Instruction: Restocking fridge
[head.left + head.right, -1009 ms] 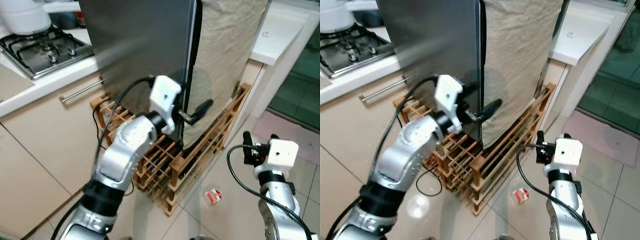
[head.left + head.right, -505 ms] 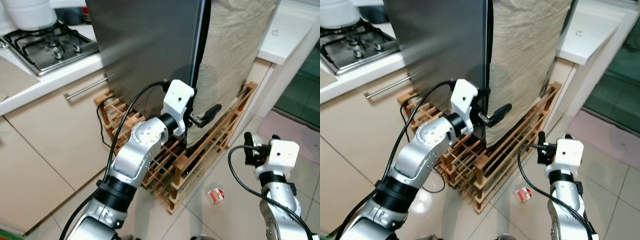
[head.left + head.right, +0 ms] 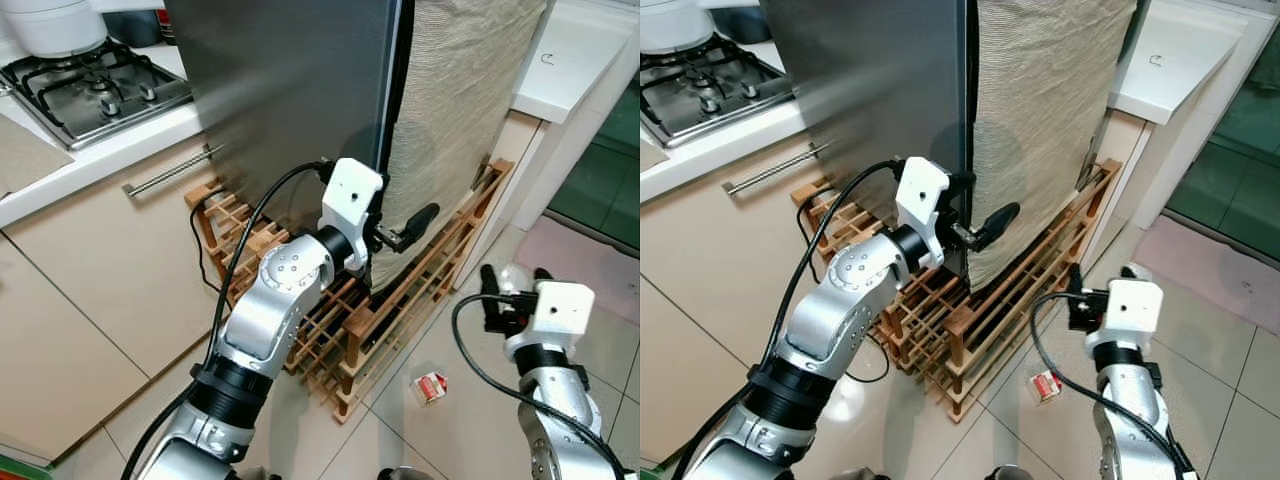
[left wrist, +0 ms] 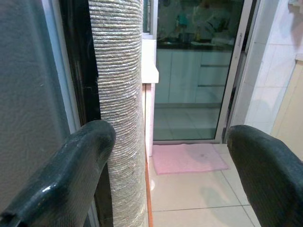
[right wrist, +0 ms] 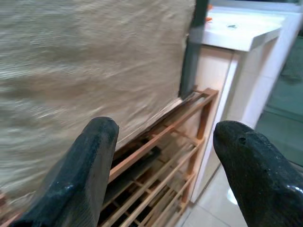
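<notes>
Fridge (image 3: 290, 90) stands ahead of me beside the counter (image 3: 90, 160), a beige cloth (image 3: 455, 100) draped over its side. My left gripper (image 3: 395, 235) sits at the door's lower edge, fingers apart. My right gripper (image 5: 163, 156) hangs low, fingers apart, facing the wooden rack (image 3: 400, 300).

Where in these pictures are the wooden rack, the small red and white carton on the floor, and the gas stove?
wooden rack (image 3: 420, 285), left eye view, on its slatted side frame.
small carton (image 3: 430, 386), left eye view, on its middle.
gas stove (image 3: 85, 90), left eye view, on the burner grates.
</notes>
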Available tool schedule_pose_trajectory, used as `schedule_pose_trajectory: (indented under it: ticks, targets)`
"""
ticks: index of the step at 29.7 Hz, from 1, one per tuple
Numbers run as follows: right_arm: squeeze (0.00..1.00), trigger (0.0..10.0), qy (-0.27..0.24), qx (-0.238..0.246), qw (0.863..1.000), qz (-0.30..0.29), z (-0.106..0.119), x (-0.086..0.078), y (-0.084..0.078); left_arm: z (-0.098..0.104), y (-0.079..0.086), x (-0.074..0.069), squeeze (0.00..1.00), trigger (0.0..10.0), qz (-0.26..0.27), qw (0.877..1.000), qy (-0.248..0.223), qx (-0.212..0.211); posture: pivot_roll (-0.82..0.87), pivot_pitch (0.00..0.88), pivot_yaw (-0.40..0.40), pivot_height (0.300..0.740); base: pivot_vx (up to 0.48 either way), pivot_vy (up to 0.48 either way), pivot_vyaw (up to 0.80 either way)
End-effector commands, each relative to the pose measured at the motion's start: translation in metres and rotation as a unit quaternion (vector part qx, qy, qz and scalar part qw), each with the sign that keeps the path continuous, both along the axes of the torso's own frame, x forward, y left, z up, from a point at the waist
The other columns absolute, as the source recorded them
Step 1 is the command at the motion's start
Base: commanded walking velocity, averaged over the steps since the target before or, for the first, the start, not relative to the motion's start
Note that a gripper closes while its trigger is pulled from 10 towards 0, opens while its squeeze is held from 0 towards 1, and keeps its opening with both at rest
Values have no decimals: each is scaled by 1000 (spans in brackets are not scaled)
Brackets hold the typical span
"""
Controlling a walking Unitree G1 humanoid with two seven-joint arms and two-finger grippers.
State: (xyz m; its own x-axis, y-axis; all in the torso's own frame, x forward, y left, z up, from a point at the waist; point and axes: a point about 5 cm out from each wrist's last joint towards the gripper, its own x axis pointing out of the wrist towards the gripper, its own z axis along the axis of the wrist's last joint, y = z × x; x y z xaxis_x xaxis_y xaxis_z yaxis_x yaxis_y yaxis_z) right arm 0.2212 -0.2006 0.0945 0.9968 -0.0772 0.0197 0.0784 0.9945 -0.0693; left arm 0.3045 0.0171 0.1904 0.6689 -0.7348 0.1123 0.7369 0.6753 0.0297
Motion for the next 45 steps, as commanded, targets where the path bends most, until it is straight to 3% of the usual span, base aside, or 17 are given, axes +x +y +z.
schedule_pose_trajectory:
  ticks: [1, 11, 12, 13, 14, 15, 17, 18, 38, 45]
  targets:
    - [27, 10000, 6, -5, 1000, -6, -2, -4, -3, -3, 11, 6, 0, 10000, 36, 999, 13, 1, 11, 49, 24, 740, 0, 0, 0]
    - [24, 10000, 5, -4, 1000, -9, -2, -4, -5, 1, 14, 6, 0, 10000, 38, 999, 16, -20, 5, 49, 22, 740, 0, 0, 0]
    - [24, 10000, 5, -4, 1000, -9, -2, -4, -5, 1, 16, 5, 275, 10000, 39, 999, 16, -22, 6, 49, 21, 740, 0, 0, 0]
    - [24, 10000, 5, -4, 1000, -8, -3, -4, -5, 1, 18, 5, 376, 10000, 43, 999, 18, -23, 5, 45, 19, 740, 0, 0, 0]
    - [27, 10000, 6, -4, 1000, -7, -3, -4, -5, 0, 20, 5, 373, 10000, 46, 998, 20, -24, 5, 44, 18, 740, 0, 0, 0]
    - [27, 10000, 7, -4, 1000, -7, -3, -5, -5, -2, 23, 3, 255, 10000, 48, 998, 24, -24, 6, 43, 17, 740, 0, 0, 0]
    - [27, 10000, 7, -4, 1000, -6, -4, -5, -6, -3, 24, 2, 255, 10000, 50, 998, 26, -24, 7, 41, 15, 740, 0, 0, 0]
    - [27, 10000, 8, -5, 1000, -6, -4, -5, -6, -4, 26, 2, 0, 10000, 52, 998, 29, -25, 8, 39, 14, 740, 0, 0, 0]
    - [27, 10000, 18, -15, 1000, 3, -9, 1, -9, 0, 30, -6, 0, 10000, 14, 1000, 3, 1, 19, 33, 1, 740, 0, 0, 0]
    - [31, 10000, 14, -16, 1000, 4, -8, 3, -9, 0, 23, -9, 0, 10000, -2, 1000, 5, 0, 19, 43, 5, 740, 0, 0, 0]
